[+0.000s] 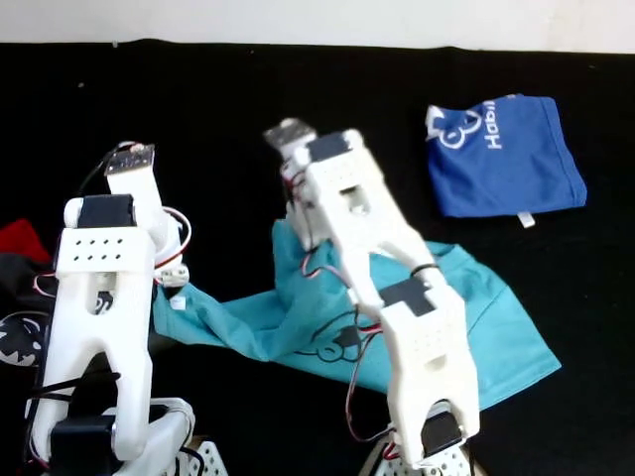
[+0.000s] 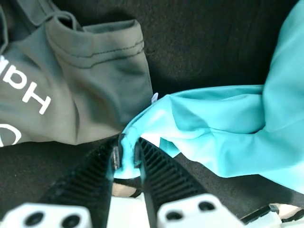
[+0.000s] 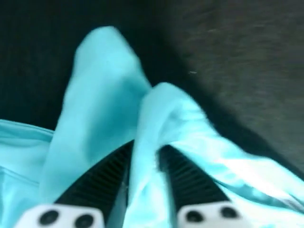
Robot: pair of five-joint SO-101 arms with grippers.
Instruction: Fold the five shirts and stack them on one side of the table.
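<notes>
Left end effector (image 2: 127, 154) and right end effector (image 3: 142, 161) each tight on the rumpled, half-spread teal shirt (image 1: 496, 327)

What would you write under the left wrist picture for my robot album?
The left gripper pinches a corner of the teal shirt, beside a grey shirt on the black table.

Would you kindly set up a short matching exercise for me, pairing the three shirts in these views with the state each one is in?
Things:
1. blue shirt
2. teal shirt
3. grey shirt

States:
A. pinched by the left gripper and the right gripper
B. lying loose and unfolded, held by neither gripper
C. folded, lying apart from both arms

Pairs: 1-C, 2-A, 3-B.
</notes>
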